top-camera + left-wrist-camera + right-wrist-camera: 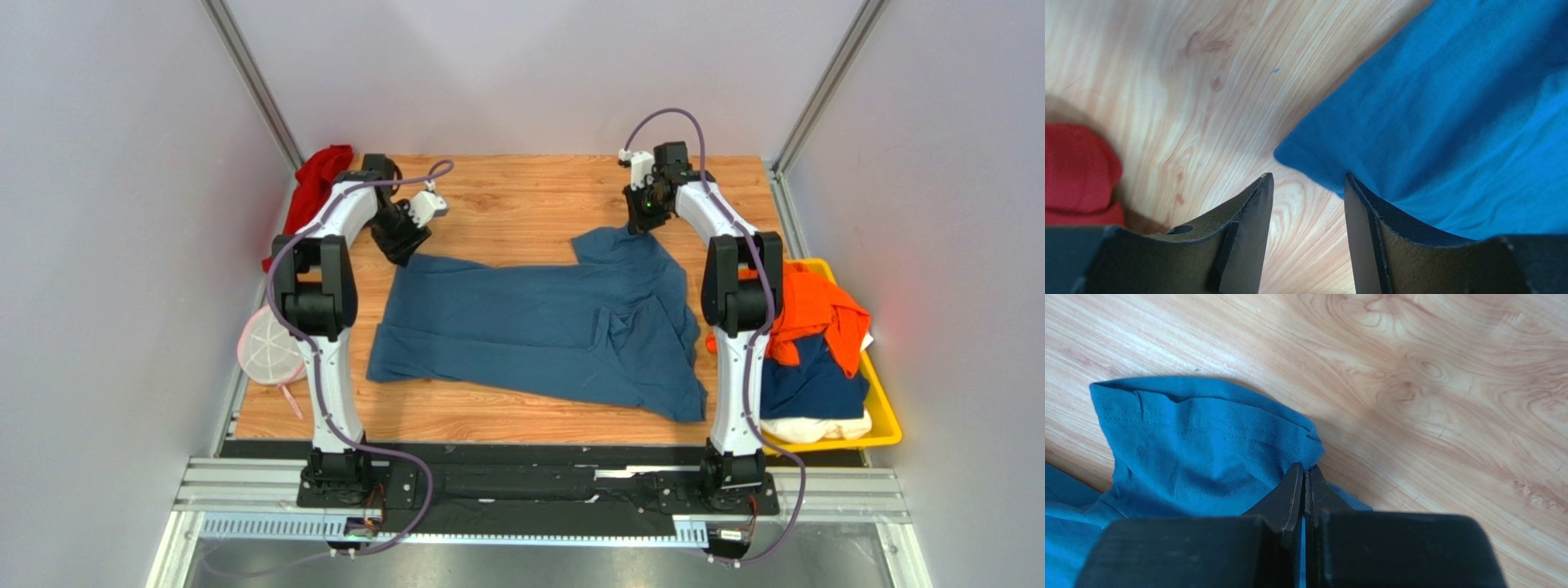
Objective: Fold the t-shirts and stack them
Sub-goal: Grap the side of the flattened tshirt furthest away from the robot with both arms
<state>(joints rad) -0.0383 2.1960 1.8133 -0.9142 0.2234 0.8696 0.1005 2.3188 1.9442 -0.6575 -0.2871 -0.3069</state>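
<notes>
One blue t-shirt (528,325): spread flat mid-frame, rumpled lower right.
Handling: probably soft, light, limp; grip hems and corners.
Right gripper (1304,473): pinched shut on sleeve hem (1204,425), upper right.
Left gripper (1309,184): apart, empty, at upper-left corner.

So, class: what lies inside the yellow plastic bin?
The yellow plastic bin holds an orange cloth t-shirt on top, a navy cloth t-shirt below it and a cream cloth garment at its near end. Its floor, and anything beneath them, is covered.
</notes>
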